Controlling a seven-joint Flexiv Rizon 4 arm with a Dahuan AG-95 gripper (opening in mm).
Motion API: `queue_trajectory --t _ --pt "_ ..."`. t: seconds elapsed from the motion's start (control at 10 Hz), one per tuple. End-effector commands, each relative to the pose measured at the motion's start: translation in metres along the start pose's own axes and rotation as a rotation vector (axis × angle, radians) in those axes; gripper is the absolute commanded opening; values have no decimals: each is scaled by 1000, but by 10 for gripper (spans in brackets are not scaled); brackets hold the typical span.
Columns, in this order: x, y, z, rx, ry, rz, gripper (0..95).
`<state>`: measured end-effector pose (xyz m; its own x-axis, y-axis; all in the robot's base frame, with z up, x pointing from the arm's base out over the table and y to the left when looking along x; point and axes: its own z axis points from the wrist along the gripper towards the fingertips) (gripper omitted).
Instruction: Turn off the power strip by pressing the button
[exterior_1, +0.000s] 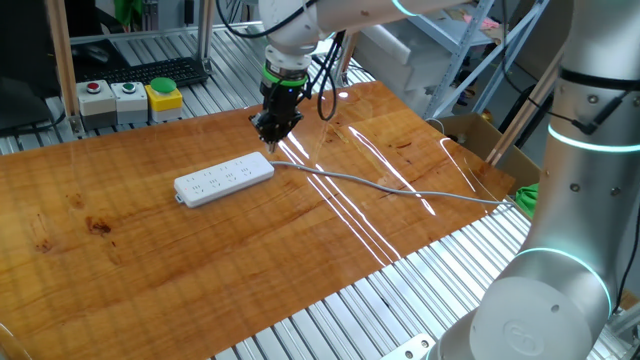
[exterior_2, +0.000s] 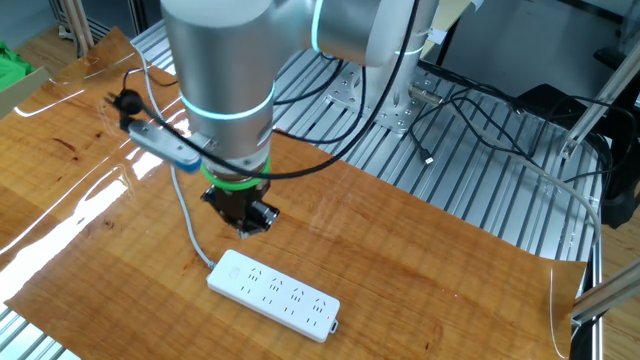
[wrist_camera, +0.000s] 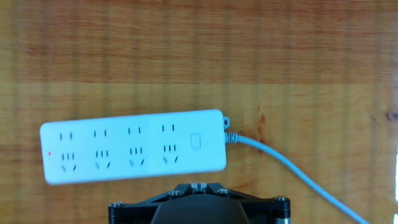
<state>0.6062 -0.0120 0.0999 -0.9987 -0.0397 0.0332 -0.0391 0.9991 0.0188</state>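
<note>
the power strip (exterior_1: 224, 179) lies flat on the wooden table (exterior_1: 150, 260), roughly mid-table and nearer the far edge than the near one, its grey cord (exterior_1: 400, 187) trailing off toward the right edge. the button (wrist_camera: 196, 141) is a small pale rounded switch at the cord end of the strip, and a tiny red light shows at the opposite end, so the strip seems to be on. just beyond that cord end the tool (exterior_1: 273, 128) hangs above the table, apart from the strip and holding nothing; its fingers are closed. at the far left corner sit grey boxes with coloured push-buttons (exterior_1: 128, 97). the step in hand looks like the approach: the next move calls for shifting the tool over the switch and descending straight to press it.
</note>
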Motion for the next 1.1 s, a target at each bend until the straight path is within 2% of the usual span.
queue_trajectory --t 0.1,1.1 --pt "-2 -1 2 2 2 4 0" --pt "-18 -6 32 4 -3 13 0"
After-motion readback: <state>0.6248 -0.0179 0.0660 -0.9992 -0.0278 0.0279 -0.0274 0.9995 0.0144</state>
